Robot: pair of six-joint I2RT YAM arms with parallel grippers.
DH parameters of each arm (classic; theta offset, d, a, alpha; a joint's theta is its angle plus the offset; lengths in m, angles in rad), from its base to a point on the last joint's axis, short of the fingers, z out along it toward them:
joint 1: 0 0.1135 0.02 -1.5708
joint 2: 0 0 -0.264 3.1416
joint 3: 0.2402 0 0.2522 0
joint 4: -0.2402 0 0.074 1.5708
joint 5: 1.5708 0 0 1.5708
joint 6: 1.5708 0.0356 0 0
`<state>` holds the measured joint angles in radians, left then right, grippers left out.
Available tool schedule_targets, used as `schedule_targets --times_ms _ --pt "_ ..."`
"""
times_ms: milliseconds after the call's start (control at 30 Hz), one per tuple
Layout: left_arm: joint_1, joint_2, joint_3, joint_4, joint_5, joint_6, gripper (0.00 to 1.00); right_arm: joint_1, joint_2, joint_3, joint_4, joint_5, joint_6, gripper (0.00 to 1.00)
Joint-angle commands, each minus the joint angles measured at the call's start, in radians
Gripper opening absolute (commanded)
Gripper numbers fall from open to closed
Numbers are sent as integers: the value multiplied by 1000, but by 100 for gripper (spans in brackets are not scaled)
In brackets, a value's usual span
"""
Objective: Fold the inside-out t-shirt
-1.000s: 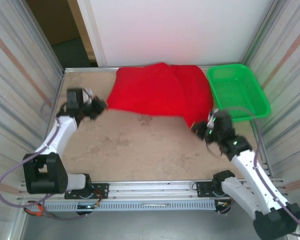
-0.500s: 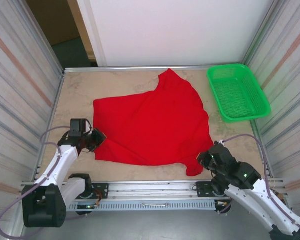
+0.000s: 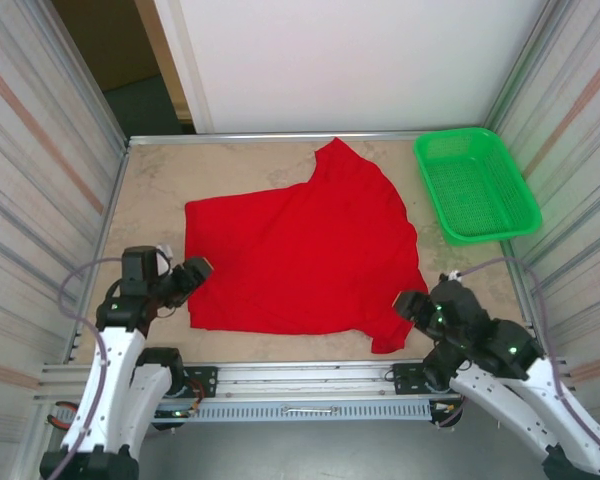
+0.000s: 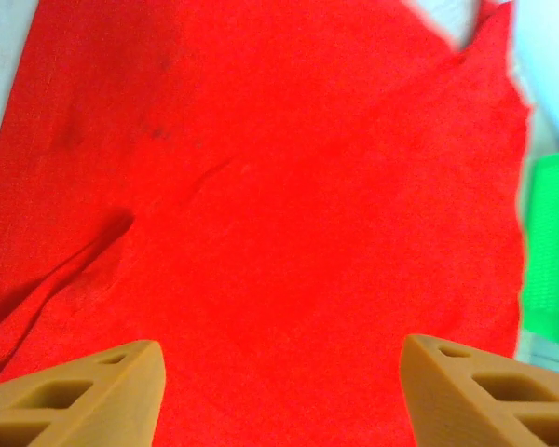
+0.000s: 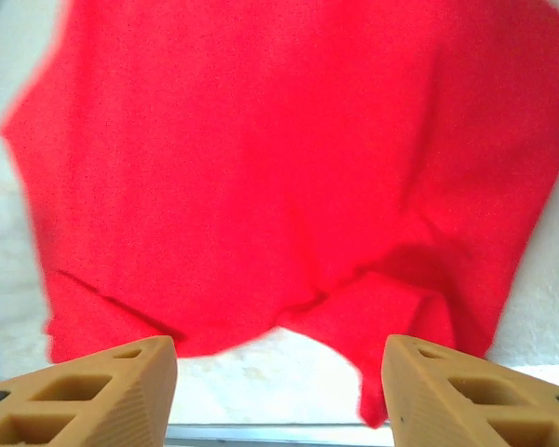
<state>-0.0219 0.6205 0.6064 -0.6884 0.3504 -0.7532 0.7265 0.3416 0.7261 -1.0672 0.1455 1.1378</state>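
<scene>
Here's the pale stone-patterned surface (image 3: pixel 250 165), and spread across its middle lies the inside-out t-shirt (image 3: pixel 300 250), opened out flat, plain red side up, one sleeve poking toward the far edge. Over at the far right corner sits the green mesh basket (image 3: pixel 475 185), well apart from the cloth. From above you get the whole outline of the shirt and both arms drawn in low at the near corners: the left claw (image 3: pixel 195 272) just at the shirt's left edge, the right claw (image 3: pixel 410 305) beside the near right flap. Now the wrist cameras add the detail. On the left, the left claw (image 4: pixel 279 391) stands spread wide, nothing pinched, the t-shirt (image 4: pixel 261 186) beneath it showing a raised crease (image 4: pixel 74 270) and a sliver of basket (image 4: pixel 552 251) beyond. On the right, the right claw (image 5: pixel 279 377) is spread too and empty, with the t-shirt (image 5: pixel 261 140) ahead, its near hem wavy and a small corner (image 5: pixel 391 317) doubled over.
</scene>
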Motion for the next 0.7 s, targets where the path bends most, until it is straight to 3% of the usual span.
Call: schedule_targets --times_ms 0,67,133,300,500,667 --pt "9 39 96 11 -41 11 72 0 127 133 -11 143 -139 62" --pt "17 177 126 121 -20 9 72 -34 288 182 78 140 -238 64" --pt "20 395 195 224 -17 24 73 -130 485 226 237 40 -354 64" --pt "20 883 452 322 -12 66 70 -365 916 305 595 -201 -403 62" --pt "16 1217 682 332 -39 59 69 -416 1377 552 665 -271 -385 57" --pt "22 1421 868 287 -60 58 68 -452 1625 692 670 -281 -295 54"
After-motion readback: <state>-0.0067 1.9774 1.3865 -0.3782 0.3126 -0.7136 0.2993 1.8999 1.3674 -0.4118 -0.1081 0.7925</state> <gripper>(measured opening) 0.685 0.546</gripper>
